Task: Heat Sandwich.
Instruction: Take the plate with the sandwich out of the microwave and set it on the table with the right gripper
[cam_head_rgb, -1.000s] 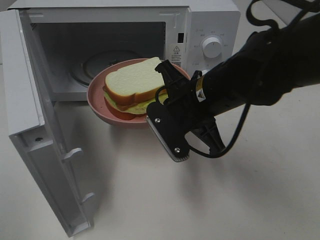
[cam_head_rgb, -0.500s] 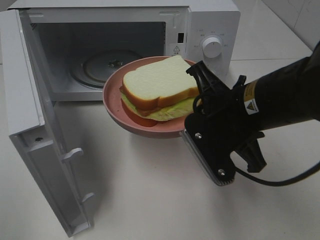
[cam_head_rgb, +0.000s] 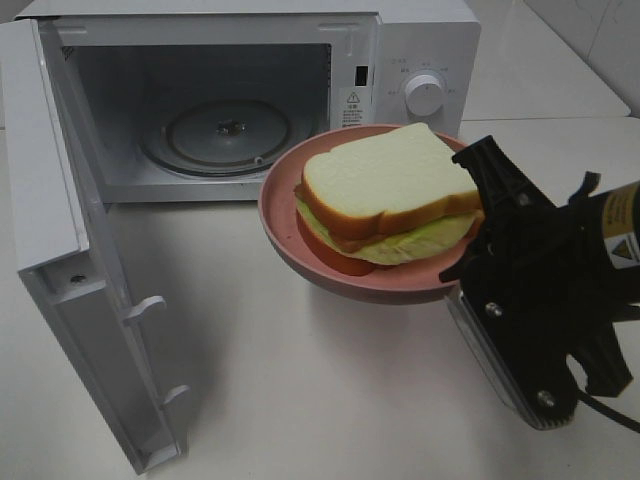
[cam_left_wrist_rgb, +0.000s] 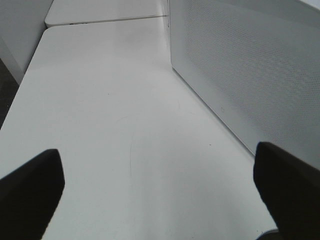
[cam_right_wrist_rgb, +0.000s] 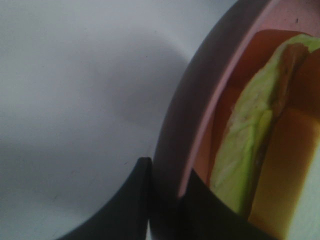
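in front of the open white microwave oven (cam_head_rgb: 400, 60), the round pink plate (cam_head_rgb: 300, 255) hangs above the white tabletop (cam_head_rgb: 300, 400), off the surface and well outside the oven cavity. on the plate lies the small sandwich of white bread with orange-brown crust and pale green filling (cam_head_rgb: 390, 190), its top slice tilted a little toward the oven. the black right gripper (cam_head_rgb: 470, 250) is clamped on the plate's rim at the side away from the oven; in the right wrist view its 2 dark fingers (cam_right_wrist_rgb: 130, 205) sit one on each side of the pink wall, with the green filling just inside. the oven's white door (cam_head_rgb: 60, 260) stands swung wide on the left, and the round glass turntable (cam_head_rgb: 215, 135) lies bare inside. the black left gripper (cam_left_wrist_rgb: 160, 192) has its fingers spread far apart over the tabletop beside the oven's perforated white side panel (cam_left_wrist_rgb: 250, 75), holding nothing.
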